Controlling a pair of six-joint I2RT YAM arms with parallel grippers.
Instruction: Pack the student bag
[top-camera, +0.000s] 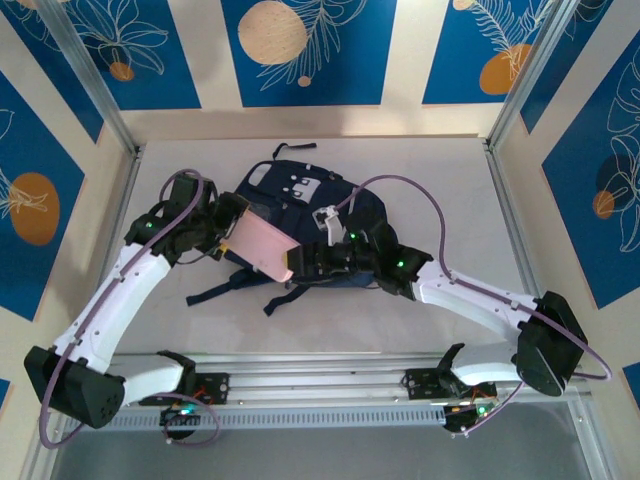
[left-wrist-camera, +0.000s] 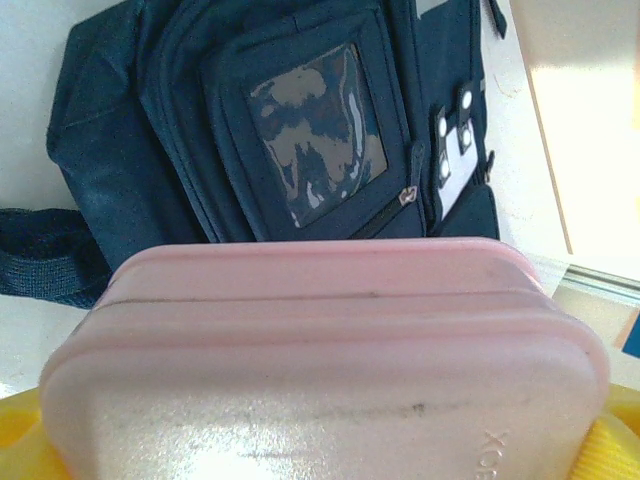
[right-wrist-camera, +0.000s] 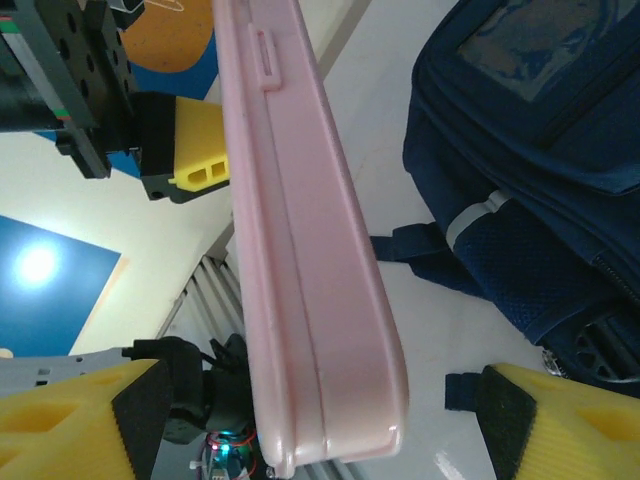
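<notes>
Lab robot cell, aluminium-framed table (top-camera: 340, 325), printed panels (top-camera: 340, 60)

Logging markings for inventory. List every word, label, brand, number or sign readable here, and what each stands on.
"BOX": faint raised letters, seen turned sideways, near a corner of the pale pink hard plastic box; possibly more text cut off at the frame edge.
Large navy-blue fabric backpack: no readable text; its clear plastic window pocket shows only glare.
Blue-and-orange patterned wall panels: drawings, no lettering.
</notes>
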